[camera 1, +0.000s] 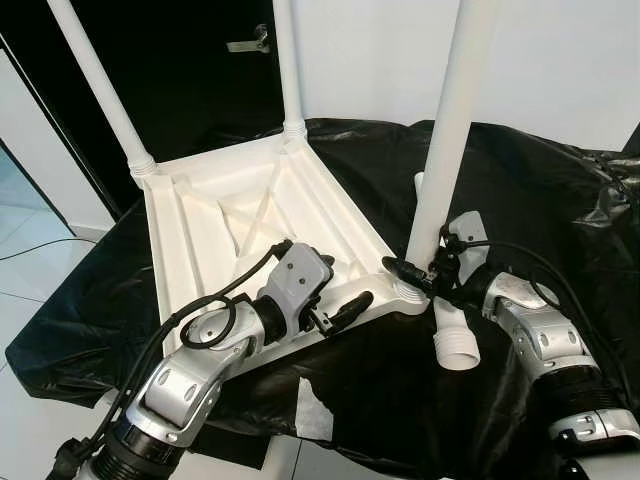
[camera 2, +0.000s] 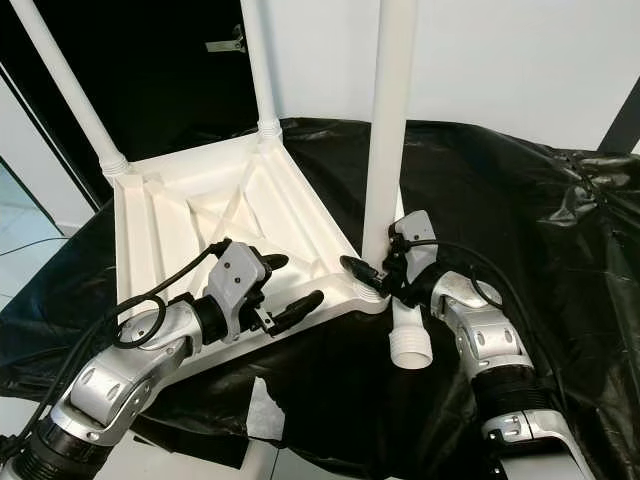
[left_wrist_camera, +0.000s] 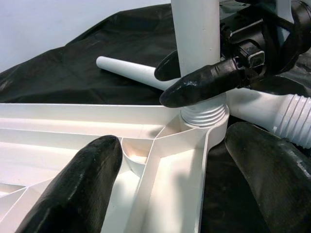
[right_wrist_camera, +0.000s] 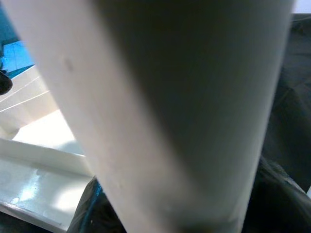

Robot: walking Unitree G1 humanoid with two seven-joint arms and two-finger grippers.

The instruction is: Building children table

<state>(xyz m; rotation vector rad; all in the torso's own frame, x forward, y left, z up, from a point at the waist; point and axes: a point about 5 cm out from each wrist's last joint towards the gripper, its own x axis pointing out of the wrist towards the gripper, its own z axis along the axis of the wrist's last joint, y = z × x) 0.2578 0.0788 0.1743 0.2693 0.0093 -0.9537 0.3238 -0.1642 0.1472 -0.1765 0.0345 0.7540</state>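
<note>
the black plastic sheet [camera 1: 560,190], crinkled and glossy, lies under the upturned white table top [camera 1: 215,235], ribbed moulded plastic. right gripper [camera 1: 428,274] clamps the third leg [camera 1: 448,130] at its threaded near-right socket; a tilt there could cross-thread it. left gripper [camera 1: 318,288] straddles the near rim, fingers apart. the spare leg [camera 1: 455,335] (smooth tapered tube) lies just beside.

Bright, even light; head views sharp; right wrist view blurred close-up.
</note>
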